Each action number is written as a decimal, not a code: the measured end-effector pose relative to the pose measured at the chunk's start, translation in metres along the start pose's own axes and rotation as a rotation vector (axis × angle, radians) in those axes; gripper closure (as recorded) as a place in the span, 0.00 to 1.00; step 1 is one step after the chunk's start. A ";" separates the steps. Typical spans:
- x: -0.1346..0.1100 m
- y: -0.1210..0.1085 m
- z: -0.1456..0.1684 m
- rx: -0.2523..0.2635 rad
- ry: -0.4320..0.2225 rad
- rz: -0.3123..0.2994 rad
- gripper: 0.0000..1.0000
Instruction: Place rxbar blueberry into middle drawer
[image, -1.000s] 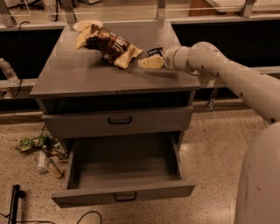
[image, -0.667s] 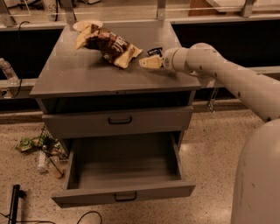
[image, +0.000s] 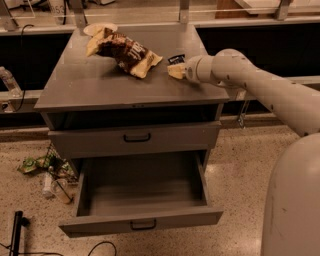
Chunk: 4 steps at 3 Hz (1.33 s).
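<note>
1. Worktop (image: 100, 85) of grey metal carries a crumpled brown and cream snack bag (image: 127, 50). Pale lettering runs across the bag's brown face, but none of it can be read.
2. The rxbar blueberry (image: 175, 59) lies on the same worktop just right of the snack bag. It is a small dark wrapper with a pale patch of print too small to read.
3. The gripper (image: 176, 71) sits right of the snack bag and just in front of the bar, its cream tip touching or almost touching the wrapper. Whether it is open, closed or gripping the bar cannot be told.
4. The white arm (image: 260, 87) reaches in from the right of the snack bag, low over the worktop.
5. Directly below the snack bag, a taller-fronted grey drawer (image: 135, 137) is shut and bears 1 black handle.
6. Lower still under the snack bag, the middle drawer (image: 145, 195) is pulled out. Its deep grey tray is in open view, and its narrow front panel carries 1 small black handle.
7. Well below and left of the snack bag, green wrappers (image: 42, 165) lie on the speckled floor (image: 240, 165).
</note>
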<state>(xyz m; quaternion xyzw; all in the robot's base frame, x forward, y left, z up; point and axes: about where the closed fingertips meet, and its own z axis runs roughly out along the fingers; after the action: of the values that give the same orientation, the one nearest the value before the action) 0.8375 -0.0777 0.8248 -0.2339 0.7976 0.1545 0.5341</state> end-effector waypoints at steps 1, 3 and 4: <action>0.001 0.004 0.000 -0.013 0.012 -0.027 0.95; -0.001 0.005 -0.002 -0.020 0.014 -0.032 1.00; 0.000 0.029 -0.024 -0.122 0.052 -0.109 1.00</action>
<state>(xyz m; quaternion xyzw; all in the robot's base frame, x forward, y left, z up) 0.8027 -0.0653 0.8340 -0.3132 0.7864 0.1673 0.5054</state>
